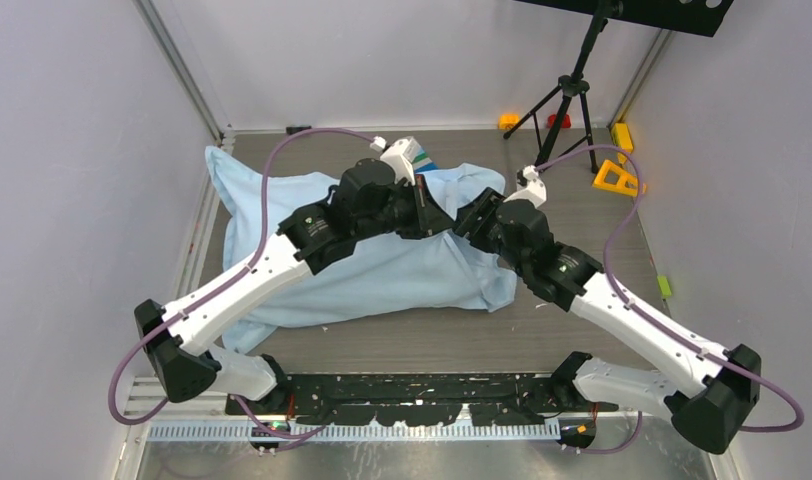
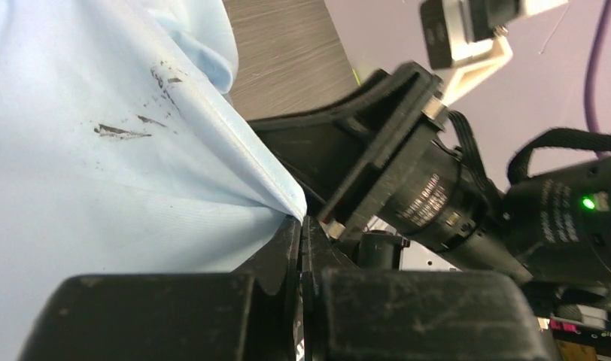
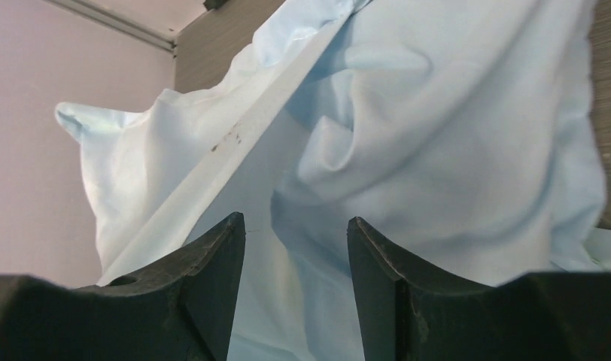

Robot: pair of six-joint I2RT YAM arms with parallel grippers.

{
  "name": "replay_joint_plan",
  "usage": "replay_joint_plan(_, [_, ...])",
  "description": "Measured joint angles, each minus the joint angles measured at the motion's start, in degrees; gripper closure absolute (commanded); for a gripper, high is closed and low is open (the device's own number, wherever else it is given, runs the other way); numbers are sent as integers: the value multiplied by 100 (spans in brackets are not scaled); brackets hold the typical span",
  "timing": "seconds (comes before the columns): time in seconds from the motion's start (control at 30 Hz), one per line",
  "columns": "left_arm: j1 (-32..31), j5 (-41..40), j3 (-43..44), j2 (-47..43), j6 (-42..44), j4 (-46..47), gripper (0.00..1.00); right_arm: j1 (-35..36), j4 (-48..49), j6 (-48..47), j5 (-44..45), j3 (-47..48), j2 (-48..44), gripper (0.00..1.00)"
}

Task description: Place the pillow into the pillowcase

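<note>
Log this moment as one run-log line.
left tool: shut on pillowcase hem | right tool: open, empty, at pillowcase | pillow: not in sight

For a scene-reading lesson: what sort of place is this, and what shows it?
Probably a robotics lab test cell: a left arm and right arm bolted to a table, plain walls enclosing it, and a tripod at the back.

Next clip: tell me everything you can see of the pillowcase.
The pillowcase is thin light-blue cloth, wrinkled and puffed as if filled, lying across the middle of the dark table. A flat hem band runs along its edge, and dark smudges mark the cloth. The left end effector is shut on the hem, pulling it taut. The right end effector stands open over its folds; whether it touches them cannot be told.
</note>
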Motion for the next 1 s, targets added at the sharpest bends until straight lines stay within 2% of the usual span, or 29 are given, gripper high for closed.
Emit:
replay_joint_plan(0.2, [103,258,-72,393,-22,457,100,0,-909,-297,501,144,-553,42])
replay_joint_plan(0.37, [251,765,-105,1311,-26,1204,99,2,-1626,-446,1064,271,-1167,39])
replay_joint_plan(0.5, [262,1038,-76,2251,0,1268,60,0,-1987,-597,1287,337,-1340,36])
replay_joint_plan(0.53, [262,1104,-81,2498,0,1241,45,-13,-2109,-675,1294,417,-1261,36])
replay_joint_plan(0.57, [267,1178,-127,2632,-33,1261,35,-46,-2164,-741,1274,505,-1152,35])
replay_joint_plan(0.63, [264,1311,-326,2616,-79,1307,28,-140,-2216,-881,1178,699,-876,34])
replay_joint_plan(0.77, [188,1325,-422,2000,-35,1191,20,-487,-2194,-1104,813,881,-267,34])
replay_joint_plan(1.0, [234,957,-398,203,240,398,19,-962,-2214,-1211,332,881,188,35])
